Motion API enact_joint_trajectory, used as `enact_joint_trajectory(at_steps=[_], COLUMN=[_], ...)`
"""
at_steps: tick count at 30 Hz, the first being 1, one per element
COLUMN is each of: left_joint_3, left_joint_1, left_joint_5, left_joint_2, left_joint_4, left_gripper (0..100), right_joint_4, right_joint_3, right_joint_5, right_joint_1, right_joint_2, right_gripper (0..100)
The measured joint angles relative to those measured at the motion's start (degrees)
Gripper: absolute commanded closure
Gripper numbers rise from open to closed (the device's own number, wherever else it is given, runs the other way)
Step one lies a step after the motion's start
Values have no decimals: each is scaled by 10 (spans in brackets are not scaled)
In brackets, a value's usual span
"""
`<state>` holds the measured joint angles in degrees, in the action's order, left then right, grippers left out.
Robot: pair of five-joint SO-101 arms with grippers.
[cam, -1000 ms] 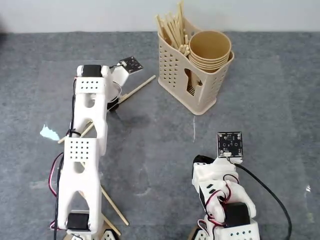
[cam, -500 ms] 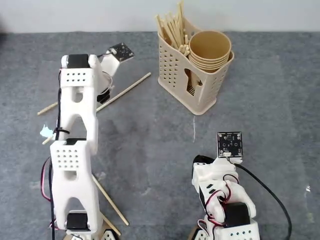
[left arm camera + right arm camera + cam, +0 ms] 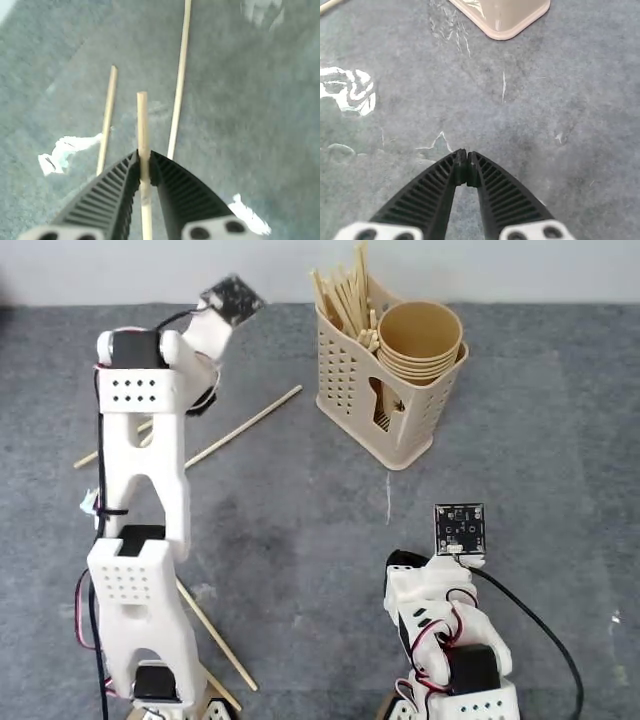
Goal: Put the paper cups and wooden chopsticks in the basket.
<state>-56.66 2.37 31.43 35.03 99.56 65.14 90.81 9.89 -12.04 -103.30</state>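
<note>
Your left fingers (image 3: 117, 187) are clamped on a chopstick (image 3: 142, 125) above the worktop (image 3: 250, 125), while your right fingers (image 3: 432, 192) are pressed together, pointing toward the basket (image 3: 505, 15) across the worktop.

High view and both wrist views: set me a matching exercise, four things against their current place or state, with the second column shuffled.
Things:
1. left hand
2. right hand
3. stack of tan paper cups
4. loose wooden chopstick by the left arm's base

Place or state:
A. inside the beige slotted plastic basket
B. shut, holding nothing
C. lying on the grey table surface
D. shut on a thin wooden chopstick

Pairs: 1-D, 2-B, 3-A, 4-C.
</note>
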Motion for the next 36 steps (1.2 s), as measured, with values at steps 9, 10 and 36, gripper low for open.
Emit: enact_joint_trajectory(at_steps=[9, 10, 36], left_joint_3=[-166, -176, -182], left_joint_1=[-72, -82, -180], left_joint_5=[-152, -167, -476], left_joint_2=[-4, -4, -4], left_joint_4=[-72, -90, -573], left_gripper=[987, 987, 987], right_joint_4=[0, 0, 0], right_joint_3=[0, 0, 0], right_joint_5=[0, 0, 0], right_joint_1=[0, 0, 0], right_joint_2=[0, 0, 0], right_gripper=[981, 981, 980])
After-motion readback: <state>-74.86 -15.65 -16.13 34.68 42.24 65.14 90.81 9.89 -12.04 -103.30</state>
